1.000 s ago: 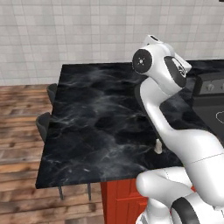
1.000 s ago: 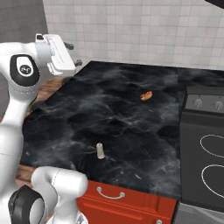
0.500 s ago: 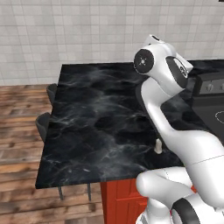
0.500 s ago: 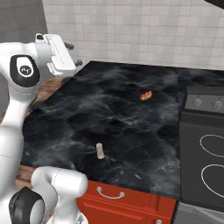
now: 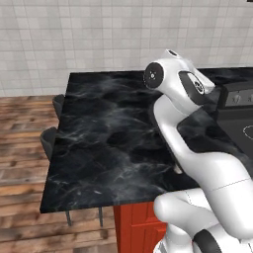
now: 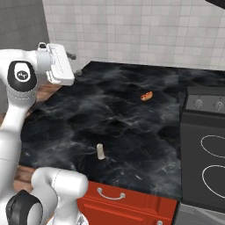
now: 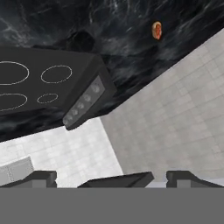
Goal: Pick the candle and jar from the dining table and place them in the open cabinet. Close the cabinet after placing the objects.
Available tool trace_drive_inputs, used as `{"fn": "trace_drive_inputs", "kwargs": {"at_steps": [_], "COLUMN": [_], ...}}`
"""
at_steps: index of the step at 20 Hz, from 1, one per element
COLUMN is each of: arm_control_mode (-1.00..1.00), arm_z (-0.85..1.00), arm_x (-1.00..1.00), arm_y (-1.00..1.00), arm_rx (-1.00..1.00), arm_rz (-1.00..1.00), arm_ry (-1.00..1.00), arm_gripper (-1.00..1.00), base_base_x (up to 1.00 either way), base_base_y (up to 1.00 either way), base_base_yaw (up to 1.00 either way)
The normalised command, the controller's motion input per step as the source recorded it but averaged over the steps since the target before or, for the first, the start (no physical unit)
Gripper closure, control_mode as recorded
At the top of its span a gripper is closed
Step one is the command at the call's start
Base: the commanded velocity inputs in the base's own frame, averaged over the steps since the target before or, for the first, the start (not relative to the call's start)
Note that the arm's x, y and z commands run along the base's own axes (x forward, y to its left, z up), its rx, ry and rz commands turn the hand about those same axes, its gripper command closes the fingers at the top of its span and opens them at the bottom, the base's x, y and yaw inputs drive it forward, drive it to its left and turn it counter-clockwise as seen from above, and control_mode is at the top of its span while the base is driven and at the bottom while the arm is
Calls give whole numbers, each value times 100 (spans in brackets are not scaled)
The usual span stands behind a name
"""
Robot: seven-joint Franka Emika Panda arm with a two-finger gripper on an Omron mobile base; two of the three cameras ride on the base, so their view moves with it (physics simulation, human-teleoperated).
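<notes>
Above marble top (image 6: 132,118), gripper (image 7: 111,177) wide, empty.

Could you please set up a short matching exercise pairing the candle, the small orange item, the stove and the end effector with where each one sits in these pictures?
Things:
1. candle
2. orange item
3. stove
4. end effector

Places or states:
A. raised above the near, middle part of the marble top, open and holding nothing
B. standing upright near the front edge of the marble top, above the red drawer
C. at the right end of the marble top, black with white burner rings
D. lying far back on the marble top, close to the stove

Pairs: 1-B, 2-D, 3-C, 4-A
</notes>
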Motion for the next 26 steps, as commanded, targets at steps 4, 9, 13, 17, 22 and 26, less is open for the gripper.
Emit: {"fn": "trace_drive_inputs", "kwargs": {"at_steps": [4,9,13,17,22,26], "arm_control_mode": [-100,-100,-100,-100,-100,-100], "arm_z": [-42,-45,-42,-42,-49,-46], "arm_x": [0,5,6,1,2,14], "arm_y": [12,7,0,2,0,0], "arm_rx": [1,1,0,0,0,-1], "arm_rz": [-11,-9,-8,-11,-11,-9], "arm_ry": [14,12,6,0,0,0], "arm_gripper": [-100,-100,-100,-100,-100,-100], "base_base_x": [0,0,0,0,0,0], "base_base_y": [0,0,0,0,0,0], "base_base_yaw": [0,0,0,0,0,0]}}
